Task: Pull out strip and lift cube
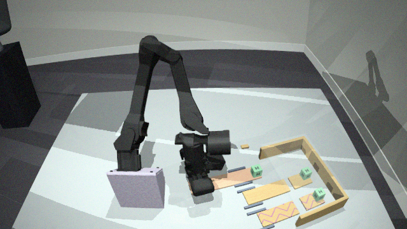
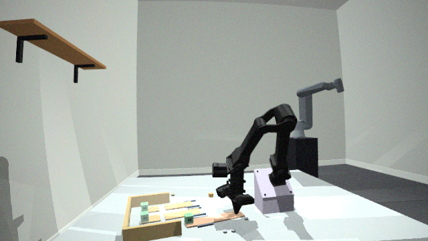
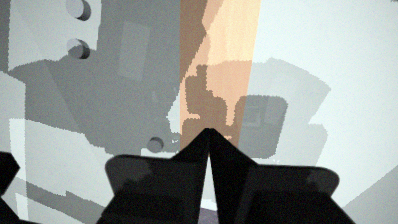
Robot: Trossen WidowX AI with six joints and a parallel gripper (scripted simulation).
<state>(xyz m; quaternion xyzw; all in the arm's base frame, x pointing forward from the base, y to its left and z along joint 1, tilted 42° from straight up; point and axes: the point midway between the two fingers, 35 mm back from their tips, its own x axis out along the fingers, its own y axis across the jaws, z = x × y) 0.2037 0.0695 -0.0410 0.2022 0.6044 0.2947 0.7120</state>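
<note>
The salmon-orange strip (image 1: 236,179) (image 2: 200,221) (image 3: 230,40) is in one piece, with a green cube marked H (image 1: 256,171) (image 2: 188,218) standing on its far end. My gripper (image 2: 237,212) (image 3: 209,132) is shut with nothing between the fingers. Its tips point down at the strip's near end and appear to touch its top; in the top view the arm hides them. The plain yellow strip (image 1: 266,191) (image 2: 182,214) is split by a gap from a short piece (image 1: 296,182) bearing another H cube (image 1: 306,173). The zigzag strip (image 1: 278,214) is likewise split from a piece (image 1: 306,201) with an H cube (image 1: 318,194).
A tan three-sided wall (image 1: 325,168) (image 2: 152,231) stands around the far ends of the strips. Low blue-grey rails (image 1: 236,169) flank the strips. A small tan block (image 1: 244,146) (image 2: 210,195) and small grey studs (image 3: 78,49) lie nearby. The lilac base block (image 1: 137,191) (image 2: 277,204) carries the arm.
</note>
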